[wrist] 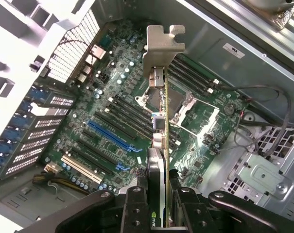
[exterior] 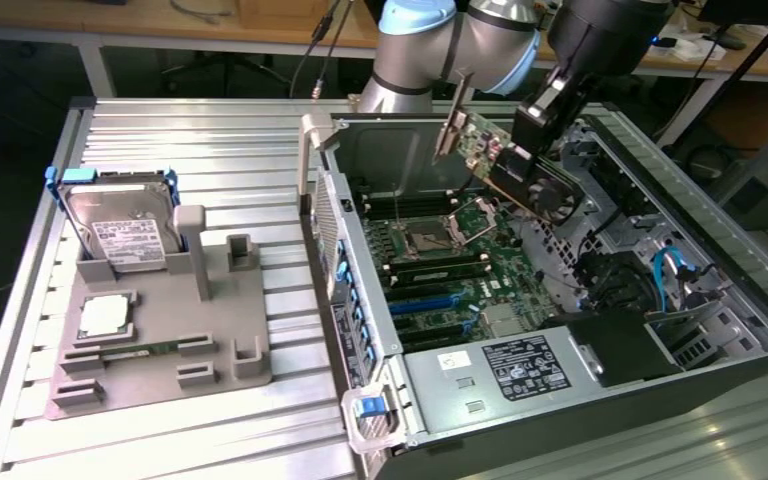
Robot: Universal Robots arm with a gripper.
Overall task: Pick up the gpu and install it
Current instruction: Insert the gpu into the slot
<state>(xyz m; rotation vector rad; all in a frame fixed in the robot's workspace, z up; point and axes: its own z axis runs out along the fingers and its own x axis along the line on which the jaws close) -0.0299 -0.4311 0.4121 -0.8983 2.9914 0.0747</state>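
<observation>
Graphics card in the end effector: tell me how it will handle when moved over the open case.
The graphics card looks like a rigid board, so it is probably stiff, not floppy. Gripped near its middle by the end effector, its metal bracket sticks far out, so it may lever or twist. Its bare components look fragile against knocks.

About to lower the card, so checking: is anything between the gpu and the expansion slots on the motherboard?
Nothing visible does. The gripper holds the gpu in open air above the motherboard. The blue slot and its neighbours lie bare, and the grey cables run off to one side.
</observation>
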